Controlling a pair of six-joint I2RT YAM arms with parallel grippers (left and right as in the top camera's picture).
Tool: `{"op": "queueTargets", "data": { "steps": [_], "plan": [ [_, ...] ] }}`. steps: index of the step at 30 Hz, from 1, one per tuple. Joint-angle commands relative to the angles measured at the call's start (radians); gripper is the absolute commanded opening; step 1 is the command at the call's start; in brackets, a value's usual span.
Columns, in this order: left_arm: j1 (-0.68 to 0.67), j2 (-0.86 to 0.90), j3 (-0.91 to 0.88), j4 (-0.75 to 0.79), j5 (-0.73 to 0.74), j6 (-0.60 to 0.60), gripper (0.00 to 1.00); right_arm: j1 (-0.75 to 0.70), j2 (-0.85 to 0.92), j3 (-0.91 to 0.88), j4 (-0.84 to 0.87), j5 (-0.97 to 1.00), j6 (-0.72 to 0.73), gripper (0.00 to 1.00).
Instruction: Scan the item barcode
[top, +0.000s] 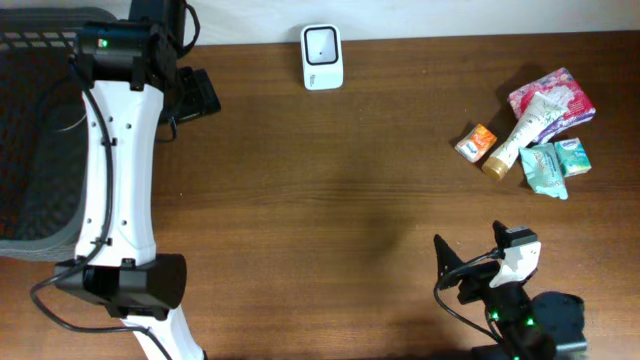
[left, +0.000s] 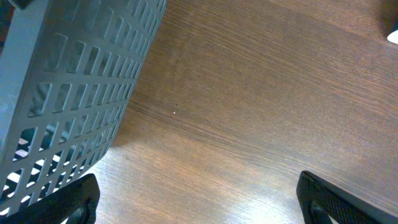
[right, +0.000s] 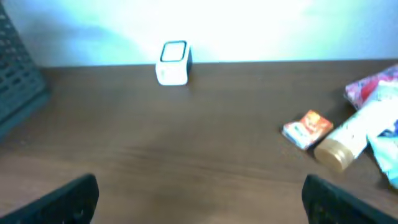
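scanner (top: 322, 57) at far edge; items (top: 521, 128) clustered right; left end effector (left: 199, 196), right end effector (right: 202, 196) wide, empty.

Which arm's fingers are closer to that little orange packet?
Right. The right fingers sit below the orange packet in the overhead view; the left fingers are far off, beside the basket.

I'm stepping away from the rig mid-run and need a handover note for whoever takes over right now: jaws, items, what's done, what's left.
Left gripper: jaws open, empty, beside the grey basket.
Right gripper: jaws open, empty, at the near edge, facing the white scanner.
Items: orange box, tube, pink packet and teal packets are clustered at the table's right, none held.
Done: nothing lifted yet.
Left: pick an item and show its barcode to the scanner.
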Motion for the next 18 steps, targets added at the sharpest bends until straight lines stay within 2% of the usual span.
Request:
{"op": "queueTargets", "data": {
  "steps": [1,9,12,15,18],
  "plan": [
    [-0.002,-0.021,0.009,-0.001,-0.008,-0.001,0.99,-0.038,-0.081,-0.083,0.077,0.008,-0.006,0.99],
    [-0.003,-0.021,0.009,-0.001,-0.008,-0.001,0.99,-0.042,-0.107,-0.279,0.402,0.014,-0.007,0.99],
    [-0.003,-0.021,0.009,-0.001,-0.008,-0.001,0.99,-0.042,-0.107,-0.387,0.599,0.013,-0.008,0.99],
    [-0.003,-0.021,0.009,-0.001,-0.008,-0.001,0.99,-0.04,-0.107,-0.389,0.631,0.016,-0.1,0.99],
    [-0.003,-0.021,0.009,-0.001,-0.008,-0.001,0.99,-0.04,-0.107,-0.389,0.54,0.017,-0.127,0.99]
  ]
}}
